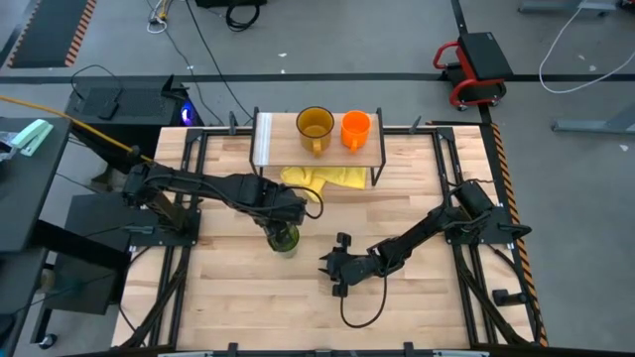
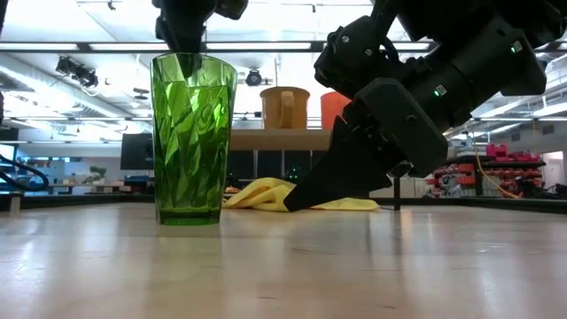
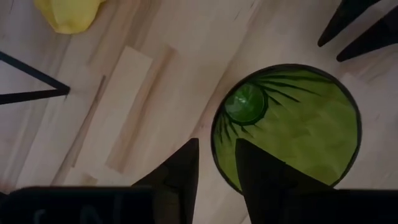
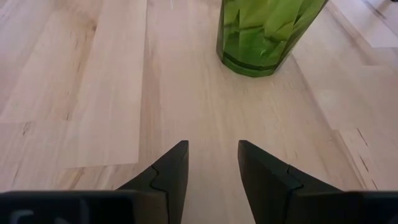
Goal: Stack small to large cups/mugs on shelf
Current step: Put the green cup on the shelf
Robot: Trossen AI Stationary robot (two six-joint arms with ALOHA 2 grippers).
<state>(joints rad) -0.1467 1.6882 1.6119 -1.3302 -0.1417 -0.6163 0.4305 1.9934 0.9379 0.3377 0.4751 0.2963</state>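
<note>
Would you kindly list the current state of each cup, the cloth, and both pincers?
Green tumbler: upright on table, left pincer at its rim.
Amber mug: upright on shelf.
Orange mug: upright on shelf.
Yellow cloth: crumpled.
Left pincer: straddling tumbler rim.
Right pincer: open, empty.

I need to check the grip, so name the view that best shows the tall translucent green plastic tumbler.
Low view: the tall translucent green plastic tumbler shows whole, upright on the table. High view: mostly hidden under the left arm. Left wrist view: only rim and inside. Right wrist view: only its base.

Wood surface (image 1: 238, 307): green tumbler (image 1: 284, 239) upright, yellow cloth (image 1: 319, 179) beside shelf (image 1: 288, 151). Shelf: amber mug (image 1: 316, 126), orange mug (image 1: 355, 128).
</note>
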